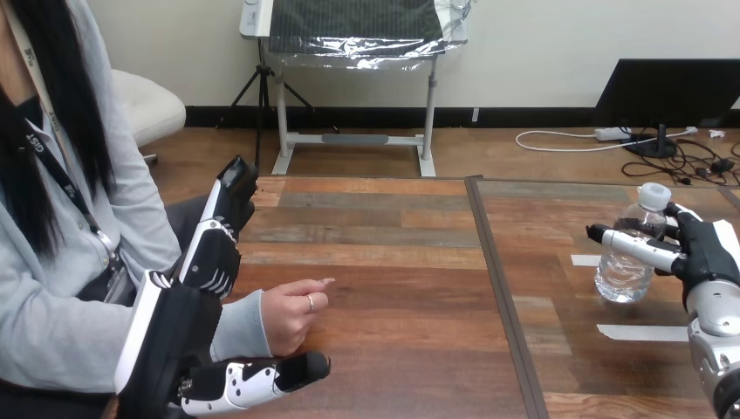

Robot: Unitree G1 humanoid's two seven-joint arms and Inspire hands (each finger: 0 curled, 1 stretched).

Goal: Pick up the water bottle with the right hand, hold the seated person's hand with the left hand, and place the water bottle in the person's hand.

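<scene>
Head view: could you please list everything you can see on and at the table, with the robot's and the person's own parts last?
water bottle: one, clear with a white cap, upright on the table's right part.
tape strips: two, white, flat on the table near the water bottle.
table: one, brown wood.
person's hand: one, resting on the table at left.
left robot hand: one, black and white, open, held well above the table.
right robot hand: one, black and white, curled round the water bottle.

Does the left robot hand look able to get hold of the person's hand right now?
Probably not: the left robot hand is open but too high above the person's hand.
</scene>
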